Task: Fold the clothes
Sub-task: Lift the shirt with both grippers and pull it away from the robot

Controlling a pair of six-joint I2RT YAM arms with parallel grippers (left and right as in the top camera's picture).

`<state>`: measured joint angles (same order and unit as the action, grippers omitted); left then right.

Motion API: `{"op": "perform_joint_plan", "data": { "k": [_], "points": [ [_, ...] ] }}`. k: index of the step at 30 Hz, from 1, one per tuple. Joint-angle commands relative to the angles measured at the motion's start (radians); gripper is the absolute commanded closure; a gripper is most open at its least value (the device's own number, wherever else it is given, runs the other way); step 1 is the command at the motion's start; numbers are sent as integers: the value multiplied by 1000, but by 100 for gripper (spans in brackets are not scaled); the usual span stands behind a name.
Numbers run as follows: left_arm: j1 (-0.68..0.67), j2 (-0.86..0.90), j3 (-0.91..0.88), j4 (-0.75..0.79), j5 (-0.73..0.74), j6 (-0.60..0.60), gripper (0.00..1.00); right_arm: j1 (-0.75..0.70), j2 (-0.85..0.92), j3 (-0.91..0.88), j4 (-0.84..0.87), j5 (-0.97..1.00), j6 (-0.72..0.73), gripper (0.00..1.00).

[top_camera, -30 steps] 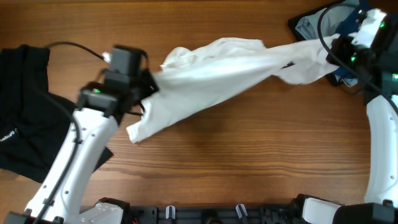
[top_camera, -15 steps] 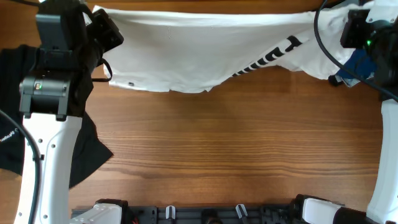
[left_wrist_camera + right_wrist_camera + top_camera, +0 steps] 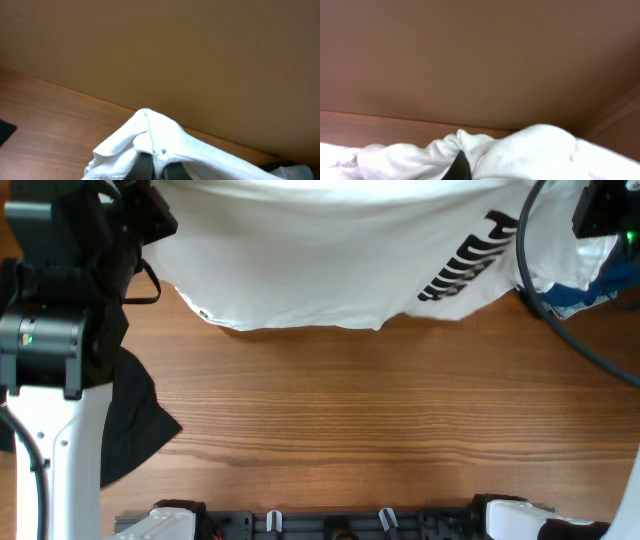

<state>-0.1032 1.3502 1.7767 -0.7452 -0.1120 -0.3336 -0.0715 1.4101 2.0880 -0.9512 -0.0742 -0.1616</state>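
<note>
The white T-shirt hangs spread wide across the far side of the table, stretched between my two grippers, with black lettering near its right side. At the shirt's left corner my left gripper is shut on it. In the left wrist view, white cloth bunches over the dark fingers. The right gripper is shut on the shirt's right end. There, white fabric wraps over one dark finger. The shirt's top edge runs out of the overhead view.
A black garment lies on the wooden table at the left, partly under my left arm. Blue clothing peeks out under the shirt at the far right. A brown wall fills both wrist views.
Both grippers have risen and moved apart toward the far edge. The shirt went from a bunched diagonal strip to a wide sheet, and its lettering has come into view.
</note>
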Motion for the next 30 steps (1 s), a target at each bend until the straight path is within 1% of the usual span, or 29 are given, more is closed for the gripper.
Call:
{"op": "perform_joint_plan", "data": {
  "k": [1,3,6,10,13,16,18,20,22,24,26,27,30],
  "points": [
    [3,-96,30,-9,-40,40,96,34,-46,87,-57,34,6,96],
    [-19,-142,30,-16,-40,43,96,47,-67,98,-98,34,13,95],
    [-66,-188,30,-35,-75,42,96,47,-80,112,-164,54,82,95],
    [-94,-201,30,-101,-126,37,96,47,-61,114,-267,60,125,95],
    [-94,-156,30,-138,-144,0,96,47,-2,114,-307,55,168,95],
    [-76,-36,30,-145,-147,-19,96,46,120,114,-325,23,177,96],
    [-56,48,30,-134,-142,-46,96,46,211,114,-322,-32,177,96],
    [-32,124,30,-85,-100,-48,96,46,298,114,-288,-77,175,96],
    [-11,170,30,2,-61,-43,96,46,354,114,-214,-87,162,96],
    [20,192,30,146,-45,-40,96,46,382,114,-80,-84,163,96],
    [41,193,31,242,-45,-37,96,46,381,119,38,-72,162,96],
    [49,193,40,271,-45,-36,96,46,380,134,82,-54,163,96],
    [69,194,106,282,-46,-27,96,46,380,225,181,-3,148,95]
  ]
}}
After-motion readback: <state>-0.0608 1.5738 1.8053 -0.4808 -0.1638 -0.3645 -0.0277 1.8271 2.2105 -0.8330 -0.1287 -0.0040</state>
